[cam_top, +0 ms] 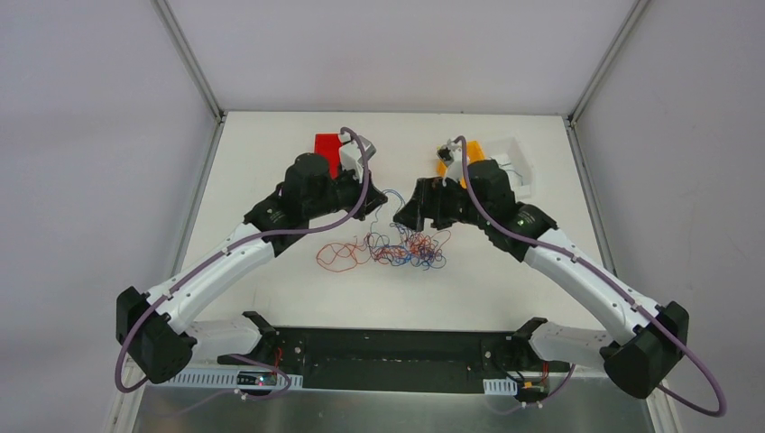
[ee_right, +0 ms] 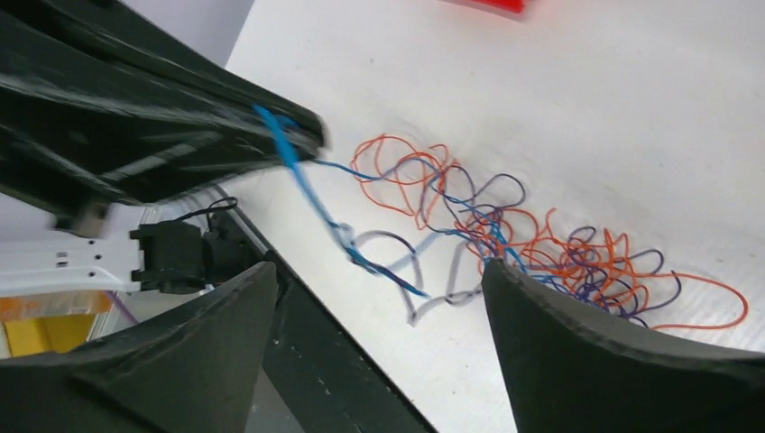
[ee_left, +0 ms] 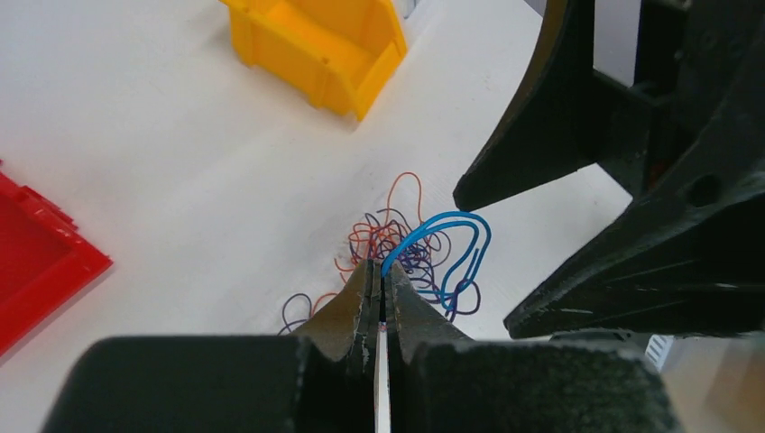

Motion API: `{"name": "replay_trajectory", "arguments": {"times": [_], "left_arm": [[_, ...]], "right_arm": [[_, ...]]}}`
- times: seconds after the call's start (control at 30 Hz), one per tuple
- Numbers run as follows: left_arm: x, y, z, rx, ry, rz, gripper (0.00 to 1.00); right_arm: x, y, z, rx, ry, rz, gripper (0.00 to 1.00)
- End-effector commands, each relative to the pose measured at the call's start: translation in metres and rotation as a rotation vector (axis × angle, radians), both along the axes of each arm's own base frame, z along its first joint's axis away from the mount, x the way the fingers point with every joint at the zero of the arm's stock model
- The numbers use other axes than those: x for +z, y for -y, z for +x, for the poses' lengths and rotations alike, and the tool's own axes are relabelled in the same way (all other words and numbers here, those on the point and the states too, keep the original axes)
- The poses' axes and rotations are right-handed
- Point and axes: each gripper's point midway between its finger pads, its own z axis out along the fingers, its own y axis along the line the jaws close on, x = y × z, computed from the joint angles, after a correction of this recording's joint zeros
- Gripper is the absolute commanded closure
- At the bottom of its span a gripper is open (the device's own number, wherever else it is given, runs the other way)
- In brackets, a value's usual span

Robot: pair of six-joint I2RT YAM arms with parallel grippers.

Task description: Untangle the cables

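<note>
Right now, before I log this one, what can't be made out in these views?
- Top view: which strands cross inside the cables; too small.
- Left wrist: blue cable end, hidden inside the shut left gripper.
- Right wrist: red bin cut off by the top edge; blue cable blurred.

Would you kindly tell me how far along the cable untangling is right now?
Early days. Looks done: only one orange loop lies spread out beside the knot, perhaps attached. In hand: the left claw is shut on a blue wire leading from the knot; the right claw is open, empty. Left: nearly all strands are tangled together.
</note>
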Motion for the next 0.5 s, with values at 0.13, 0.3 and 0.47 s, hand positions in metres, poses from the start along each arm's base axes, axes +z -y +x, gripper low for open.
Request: {"name": "replay_trajectory", "arguments": {"times": [0.13,0.3,0.47], "left_arm": [[0.048,-0.016,0.001,0.091,0.083,-0.061,1.0],[0.056,-0.013,-0.002,0.072,0.078,-0.084,1.0],[0.057,-0.014,-0.002,0.078,0.08,-0.084,1.0]], "right_arm": [[-0.031,0.011,-0.001,-0.008,0.176,0.163,0.06],[-0.044,-0.003,-0.006,0.074,0.291,0.22,0.05],[-0.038,-0.014,0.007,0.054,0.351,0.176,0.09]]}}
